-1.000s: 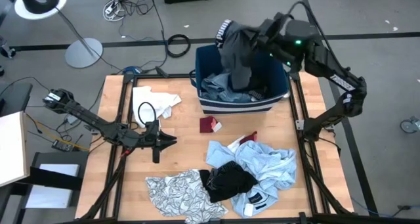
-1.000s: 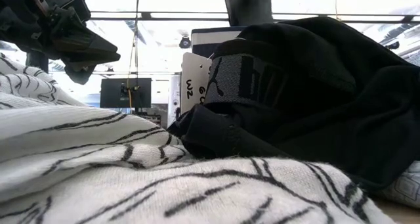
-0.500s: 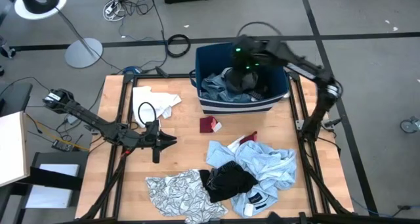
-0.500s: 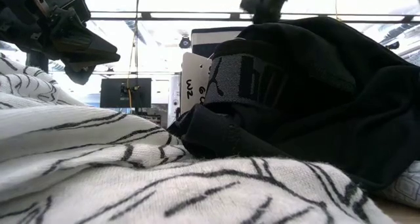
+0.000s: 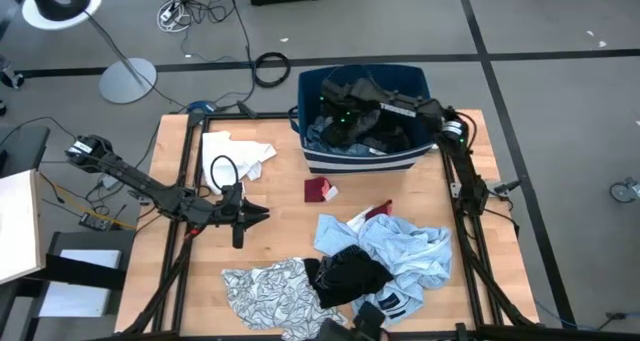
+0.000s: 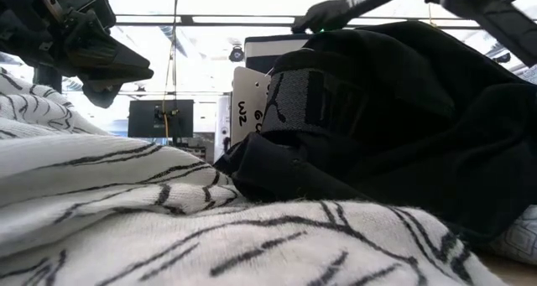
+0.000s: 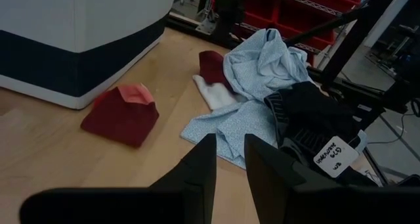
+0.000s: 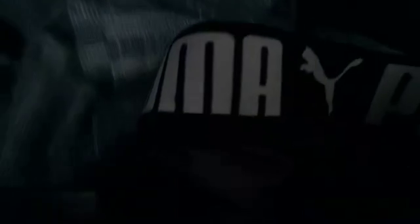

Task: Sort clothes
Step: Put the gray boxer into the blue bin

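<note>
My right gripper (image 5: 340, 112) is down inside the dark blue bin (image 5: 415, 159) at the table's far side, over the clothes lying there: a dark garment (image 5: 388, 124) and blue striped cloth (image 5: 330, 138). Its wrist view shows that dark garment's lettered waistband (image 8: 262, 79), very close. My left gripper (image 5: 264, 214) hovers open over bare table, left of centre, holding nothing (image 7: 230, 145). On the table lie a light blue shirt (image 5: 400, 249), a black garment (image 5: 350, 276), a leaf-print cloth (image 5: 270, 293), a red piece (image 5: 320, 189) and a white piece (image 5: 235, 156).
The bin's white and navy wall (image 7: 79, 46) stands just beyond the left gripper. Black frame rails (image 5: 462, 211) run along the table's right and left sides. In the low view, the black garment (image 6: 394, 127) and the leaf-print cloth (image 6: 168, 219) fill the foreground.
My right arm has swung down and toward the table's left, from above the bin's far right corner into the bin. The dark garment that hung below it over the bin now lies inside the bin.
</note>
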